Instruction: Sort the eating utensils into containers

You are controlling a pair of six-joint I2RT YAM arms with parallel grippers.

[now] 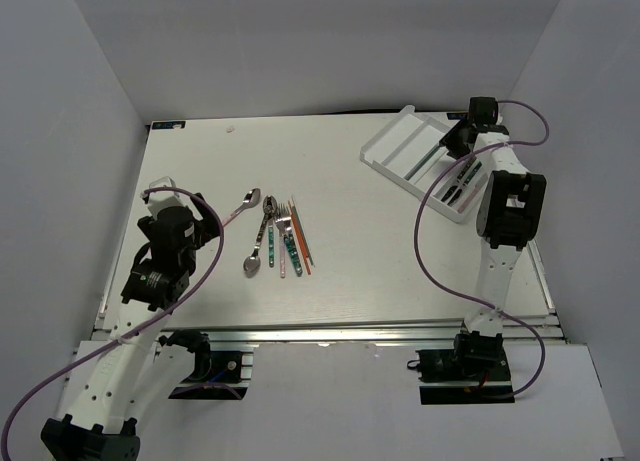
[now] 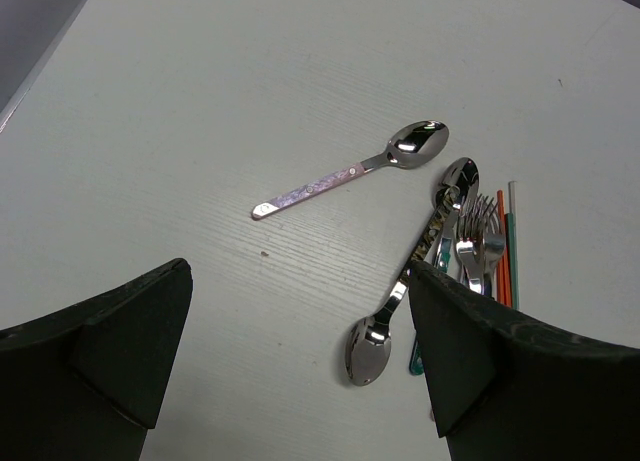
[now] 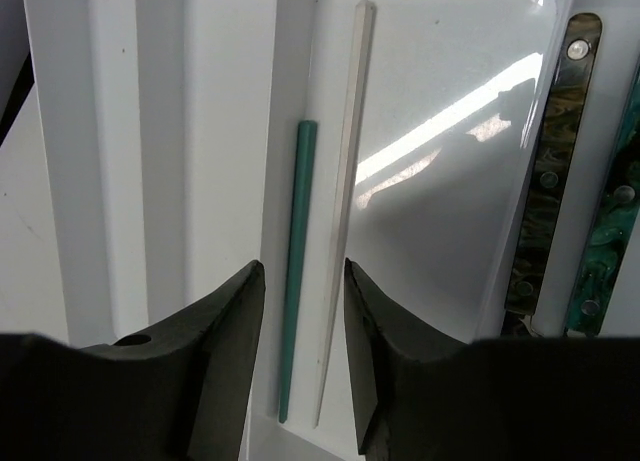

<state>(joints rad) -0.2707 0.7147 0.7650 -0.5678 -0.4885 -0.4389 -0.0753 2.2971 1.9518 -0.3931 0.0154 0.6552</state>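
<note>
Left end effector: near left of the table, fingers spread wide, nothing between them, off the table surface.
Pink-handled spoon: lies alone on the table just left of the pile, bowl pointing toward the far right.
Loose pile: around the table's middle, well apart from the tray, with pieces lying close together and roughly parallel.
In the pile: a dark-handled spoon with its bowl at the near end, two forks on its right, and an orange chopstick at the right edge.
Tray: white, at the far right corner, set at an angle.
Right end effector: over the tray, fingers parted by a narrow gap, pinching nothing.
Green chopstick: flat in the tray along a divider, below that gap.
Pale chopstick: just beside the green one.
Next compartment: a dark mottled handle and a teal handle, side by side.
</note>
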